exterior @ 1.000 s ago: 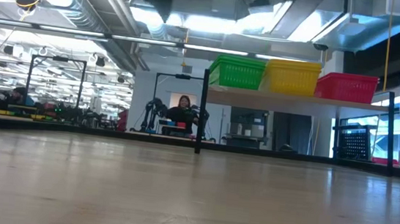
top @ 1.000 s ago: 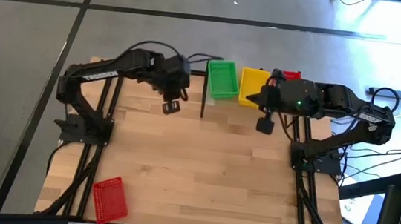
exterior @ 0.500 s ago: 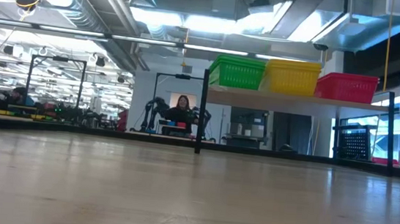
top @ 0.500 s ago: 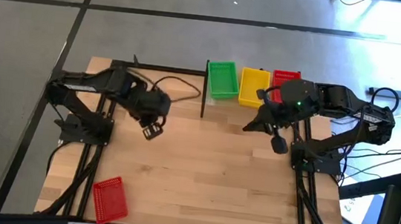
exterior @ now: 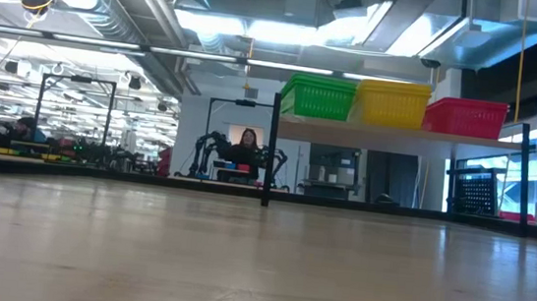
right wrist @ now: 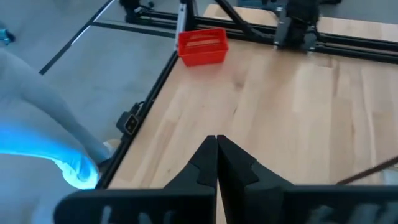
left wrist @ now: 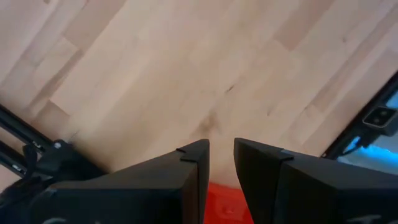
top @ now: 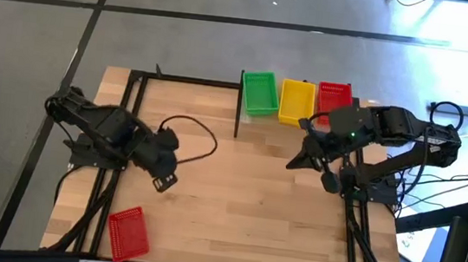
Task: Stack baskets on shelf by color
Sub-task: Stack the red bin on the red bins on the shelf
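Note:
On the shelf (exterior: 379,132) at the table's far edge, green (top: 260,93), yellow (top: 296,101) and red (top: 334,96) baskets stand side by side on their bottoms, to the right of the dark post (top: 237,114). One more red basket (top: 128,231) lies on the tabletop near the front left corner. My left gripper (top: 162,181) hangs open over the table's left half, pointing steeply down, between the shelf and that basket. My right gripper (top: 293,163) is shut, in front of the shelf and above the table, pointing down-left across it; its wrist view shows the loose red basket (right wrist: 202,45) far off.
The black frame rails (top: 130,120) of the arm stands run along the table's left and right sides. A cable (top: 194,140) loops behind my left wrist. Bare wooden tabletop (top: 234,210) lies between the arms. A person sits far behind the table (exterior: 246,148).
My left gripper has swung from beside the shelf's post toward the table's left and near edges, rolling its wrist, and has stayed open. My right gripper has turned away from the shelf toward the table's middle and near side, uncovering the red basket. The baskets have not moved.

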You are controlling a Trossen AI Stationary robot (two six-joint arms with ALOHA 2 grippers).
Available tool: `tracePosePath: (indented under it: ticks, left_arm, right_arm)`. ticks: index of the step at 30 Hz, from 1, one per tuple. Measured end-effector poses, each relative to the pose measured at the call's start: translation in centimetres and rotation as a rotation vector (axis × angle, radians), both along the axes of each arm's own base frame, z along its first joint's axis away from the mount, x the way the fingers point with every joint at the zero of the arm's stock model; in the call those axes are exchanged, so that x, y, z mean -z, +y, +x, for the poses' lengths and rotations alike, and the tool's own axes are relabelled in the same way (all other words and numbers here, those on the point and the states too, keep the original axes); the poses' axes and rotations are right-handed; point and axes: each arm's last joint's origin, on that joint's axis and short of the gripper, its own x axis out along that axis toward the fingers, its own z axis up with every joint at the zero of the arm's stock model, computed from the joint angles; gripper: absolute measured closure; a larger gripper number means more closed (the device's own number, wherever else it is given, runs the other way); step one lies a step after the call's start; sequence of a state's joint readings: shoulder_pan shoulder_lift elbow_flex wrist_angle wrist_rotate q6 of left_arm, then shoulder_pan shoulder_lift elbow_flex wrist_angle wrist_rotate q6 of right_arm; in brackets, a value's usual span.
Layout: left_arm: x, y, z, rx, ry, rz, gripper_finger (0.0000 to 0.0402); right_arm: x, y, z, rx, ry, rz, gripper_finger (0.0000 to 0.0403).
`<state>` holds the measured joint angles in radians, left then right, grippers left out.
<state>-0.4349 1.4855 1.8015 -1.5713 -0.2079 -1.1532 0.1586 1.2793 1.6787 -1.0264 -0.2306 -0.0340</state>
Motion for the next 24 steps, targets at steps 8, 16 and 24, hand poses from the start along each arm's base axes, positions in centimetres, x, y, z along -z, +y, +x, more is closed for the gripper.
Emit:
tracePosePath:
  ticks: [8, 16, 24]
  left_arm:
    - [0.0, -3.0, -1.5, -0.092, -0.029, -0.059, 0.0335]
    - [1.0, -7.1, -2.7, -0.421, -0.068, -0.170, 0.0335]
    - [4.8, -13.1, -2.3, -0.559, 0.069, -0.238, 0.0335]
  right_arm:
    - [0.1, 1.2, -0.3, -0.087, -0.010, -0.040, 0.0402]
    - [0.4, 2.6, -1.0, -0.162, 0.030, -0.058, 0.0402]
    - [0.4, 3.7, -1.4, -0.220, 0.023, -0.066, 0.0402]
